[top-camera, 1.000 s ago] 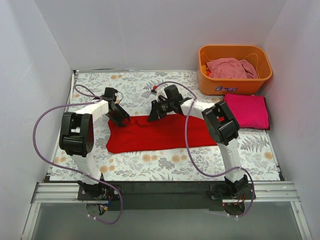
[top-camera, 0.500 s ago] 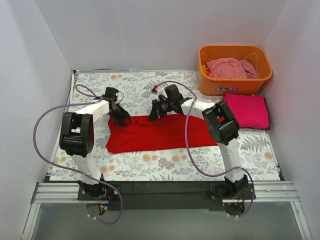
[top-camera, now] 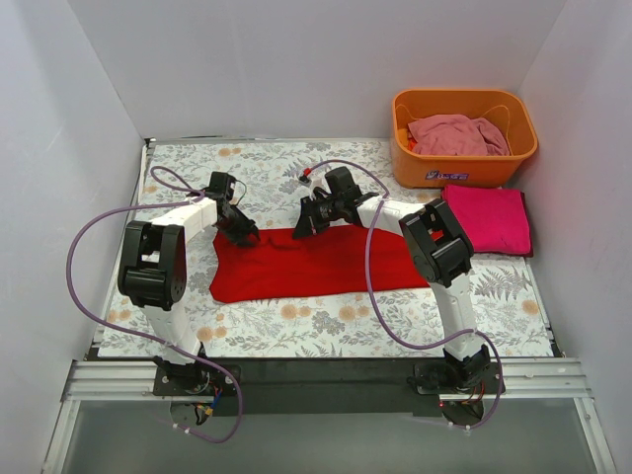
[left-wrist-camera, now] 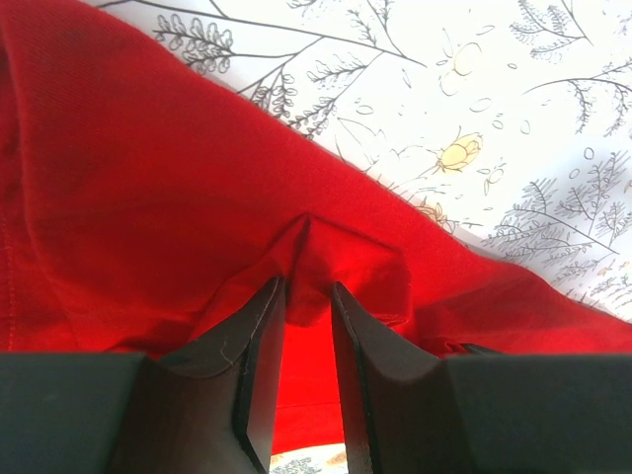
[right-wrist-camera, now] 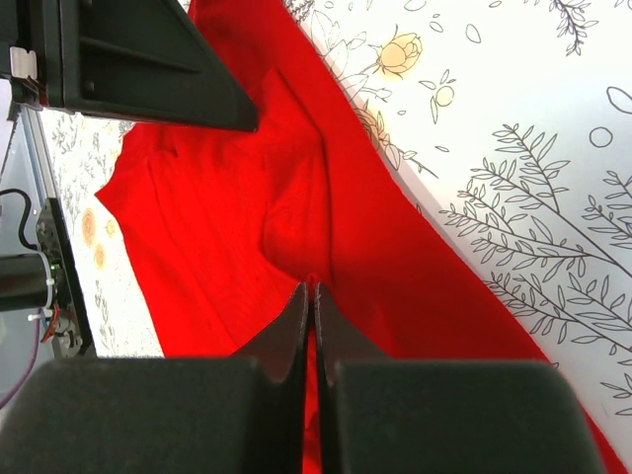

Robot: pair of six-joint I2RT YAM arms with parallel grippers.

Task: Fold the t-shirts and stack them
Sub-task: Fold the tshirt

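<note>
The red t-shirt (top-camera: 316, 265) lies spread in a wide, plain band across the flower-printed table (top-camera: 296, 326), flat but for the wrinkles along its far edge, where both my wrists reach down. At the left end of that edge my left fingers (left-wrist-camera: 259, 341) stand a narrow gap apart with a raised pucker of red cloth between the tips; I cannot tell whether they clamp it. Near the middle of the same edge my right fingers (right-wrist-camera: 291, 331) are pressed together on a fold of the red cloth.

I count three t-shirts. The magenta-pink t-shirt (top-camera: 487, 219) lies right of the red t-shirt, folded into a flat square. Beyond that, the pale pink t-shirt (top-camera: 456, 134) is crumpled inside the one orange basket (top-camera: 494, 166).

My arms cover part of the red t-shirt's far edge, and the basket wall hides the lower part of the pale pink one.
</note>
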